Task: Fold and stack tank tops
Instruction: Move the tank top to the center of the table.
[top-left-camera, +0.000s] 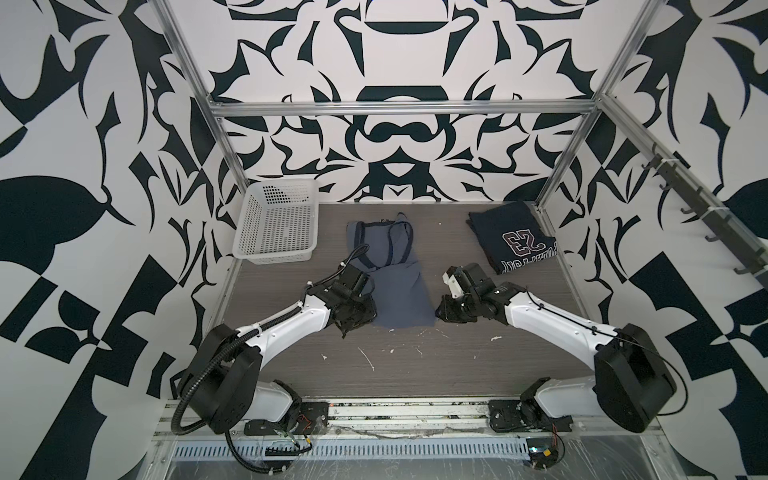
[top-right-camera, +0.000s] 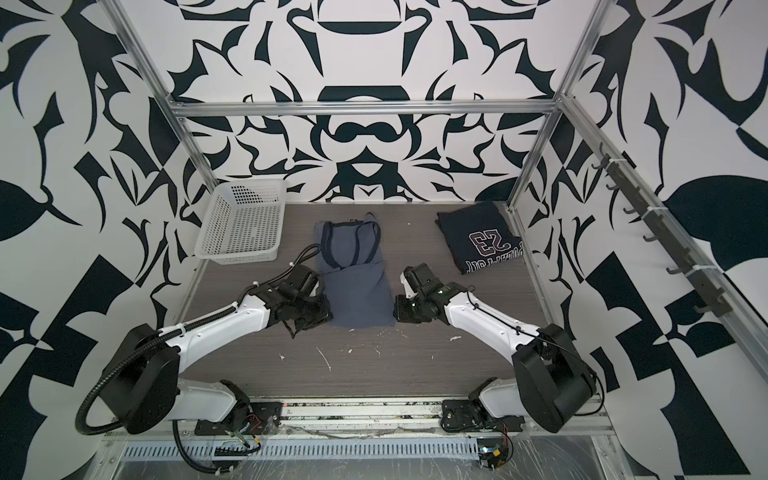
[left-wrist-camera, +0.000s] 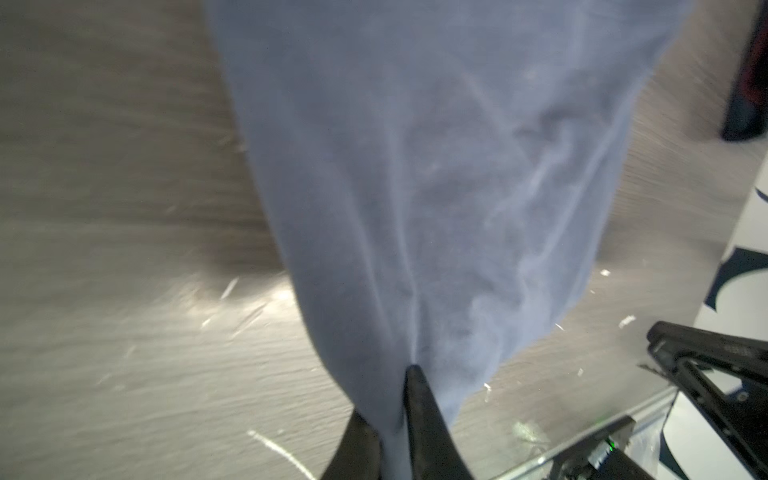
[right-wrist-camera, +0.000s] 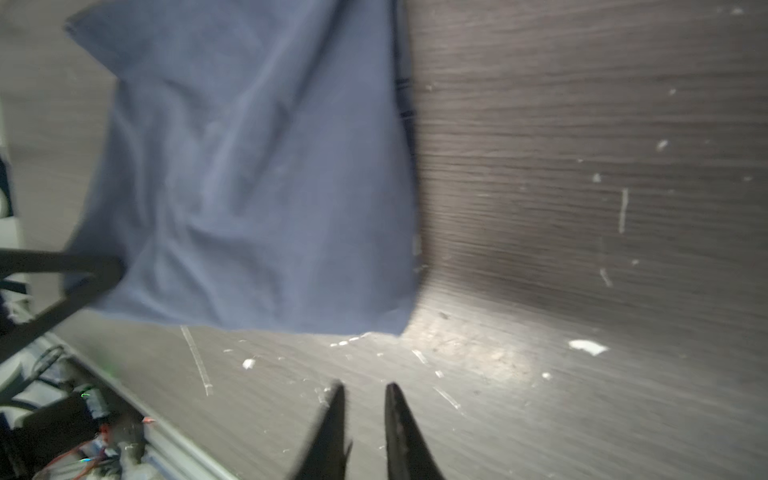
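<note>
**Item 1, at 10 o'clock on the table (top-left-camera: 415, 365):** white perforated basket (top-left-camera: 274, 226). Nothing is visible inside it.

**Item 2, left arm.** It reaches from the 7 o'clock base toward the centre, with the wrist low over the board. The left gripper (left-wrist-camera: 386, 399) sits at the 7 o'clock corner of the grey garment. In the wrist view the hem runs between its two fingers, so it reads as clenched on the cloth.

**Item 3, centre:** grey-blue tank top (top-left-camera: 399, 291).
- It lies as a narrow strip, apparently folded lengthwise.
- The straps point to 12 o'clock and the hem to 6 o'clock.
- The long sides are in, but judging by its length the crosswise fold is not yet made.

**Item 4, right arm.** It mirrors the left, reaching in from the 5 o'clock base with the wrist low.
- The right gripper (right-wrist-camera: 365, 386) sits just beside the 5 o'clock corner of the hem.
- Its fingers stand a little apart with only bare board between them, so it is released and holds nothing.

**Item 5, at 2 o'clock:** navy tank top (top-left-camera: 511, 241).
- It is folded into a compact rectangle with the "23" print upward, and looks finished.
- It lies well apart from the grey one.

**Outstanding, by judgement:**
- Regrip the right hem corner.
- Fold the hem toward the straps.
- Stack the grey piece on the navy one.
</note>
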